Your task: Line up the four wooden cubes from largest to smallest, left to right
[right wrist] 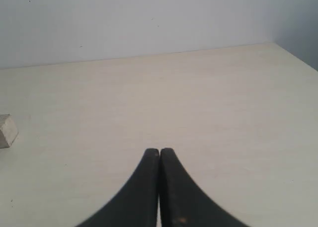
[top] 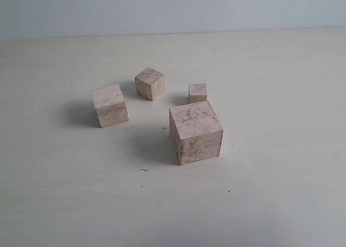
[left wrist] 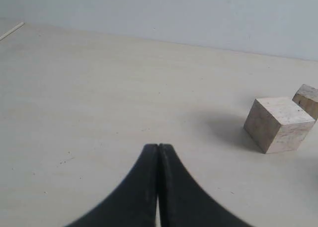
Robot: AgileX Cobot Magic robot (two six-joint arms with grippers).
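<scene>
Four pale mottled wooden cubes stand on the table in the exterior view. The largest cube (top: pixel 195 131) is nearest the front, right of centre. A mid-sized cube (top: pixel 110 105) sits to its left. A slightly smaller cube (top: pixel 150 83), turned corner-on, is behind, and the smallest cube (top: pixel 197 92) is just behind the largest. Neither gripper shows in the exterior view. My left gripper (left wrist: pixel 158 147) is shut with nothing in it; the mid-sized cube (left wrist: pixel 278 123) and the edge of another cube (left wrist: pixel 308 99) lie ahead, off to one side. My right gripper (right wrist: pixel 159 151) is shut and holds nothing; a cube corner (right wrist: pixel 7 130) shows at the frame edge.
The cubes rest on a pale cream table (top: pixel 270 193) that meets a plain light wall (top: pixel 173 9) at the back. A few tiny dark specks (top: pixel 144 170) dot the tabletop in front of the cubes.
</scene>
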